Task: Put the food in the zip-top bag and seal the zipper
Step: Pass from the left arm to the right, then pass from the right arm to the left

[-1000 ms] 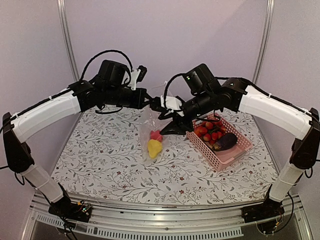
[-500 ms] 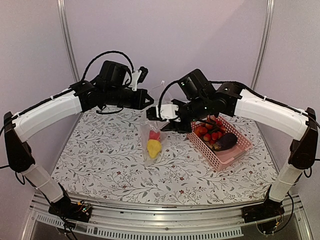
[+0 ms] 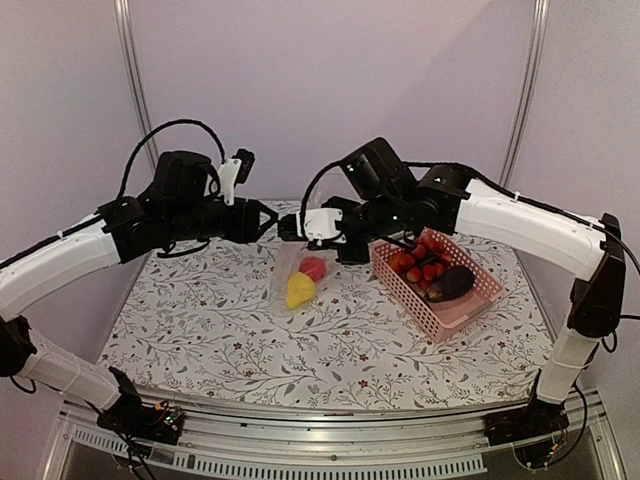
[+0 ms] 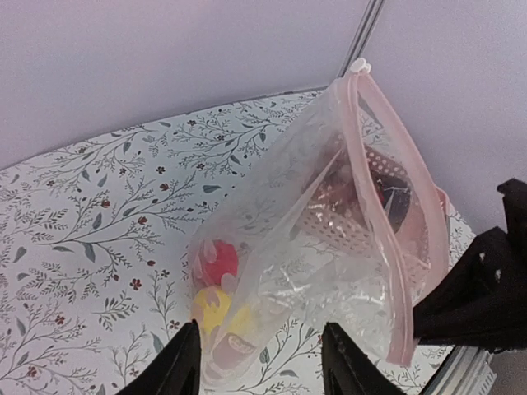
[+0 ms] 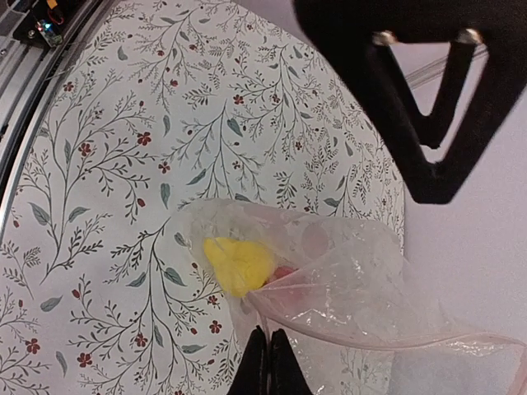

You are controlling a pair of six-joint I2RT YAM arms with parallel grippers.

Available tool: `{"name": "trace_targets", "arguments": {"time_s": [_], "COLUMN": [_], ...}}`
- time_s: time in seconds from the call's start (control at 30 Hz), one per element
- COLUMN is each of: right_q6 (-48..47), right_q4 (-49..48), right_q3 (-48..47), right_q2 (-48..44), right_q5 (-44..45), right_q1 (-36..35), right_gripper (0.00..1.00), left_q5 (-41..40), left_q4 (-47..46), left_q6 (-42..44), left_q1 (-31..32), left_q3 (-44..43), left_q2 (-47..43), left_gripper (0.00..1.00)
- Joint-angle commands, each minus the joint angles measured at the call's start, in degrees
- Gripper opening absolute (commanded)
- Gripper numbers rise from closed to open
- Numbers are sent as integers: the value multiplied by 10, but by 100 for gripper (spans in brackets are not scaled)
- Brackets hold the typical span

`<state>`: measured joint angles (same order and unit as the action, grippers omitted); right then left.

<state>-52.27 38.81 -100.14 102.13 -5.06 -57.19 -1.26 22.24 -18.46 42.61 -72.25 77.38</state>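
Job partway, we're judging: yellow pepper (image 3: pixel 299 291) & a red piece (image 3: pixel 313 267) are sitting in the zip-top bag (image 3: pixel 296 262), eggplant (image 3: pixel 452 283) & red fruits (image 3: pixel 415 262) waiting in the pink basket (image 3: pixel 447 324), zipper (image 4: pixel 387 206) gaping. We're seeing the bag hanging just left of the basket, long axis steep, mouth up, w/ the right hand (image 5: pixel 268 350) pinching its mouth edge; the left hand (image 4: pixel 262 362) is standing w/ fingers apart.

clear zip-top bag (image 3: pixel 290 262) upright over table (image 3: pixel 200 330) centre, pink zipper (image 4: pixel 387 222) unsealed, yellow pepper (image 3: pixel 299 291) and red fruit (image 3: pixel 313 267) inside, small red fruits (image 3: pixel 415 262) and dark eggplant (image 3: pixel 452 283) toward right edge
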Motion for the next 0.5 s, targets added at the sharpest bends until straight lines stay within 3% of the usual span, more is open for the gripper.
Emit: {"name": "trace_targets", "arguments": {"time_s": [0.0,0.07,0.2,0.47], "right_q6": [44,69,97,129], "right_q4": [-11,-11,-10,14], "right_q3": [-41,-54,-74,-118], "right_q2": [-5,-4,-1,-3], "right_q5": [-42,-68,-99,-167], "right_q1": [23,37,49,64], "right_gripper": [0,0,0,0], "left_q5": [-40,-33,-33,-48], "left_q4": [-116,-173,-245,-330], "left_q6": [20,24,44,105], "left_q1": [-2,0,2,5], "left_q3": [163,248,328,343], "left_q2": [-123,-164,-185,-86], "left_gripper": [50,50,50,53]}}
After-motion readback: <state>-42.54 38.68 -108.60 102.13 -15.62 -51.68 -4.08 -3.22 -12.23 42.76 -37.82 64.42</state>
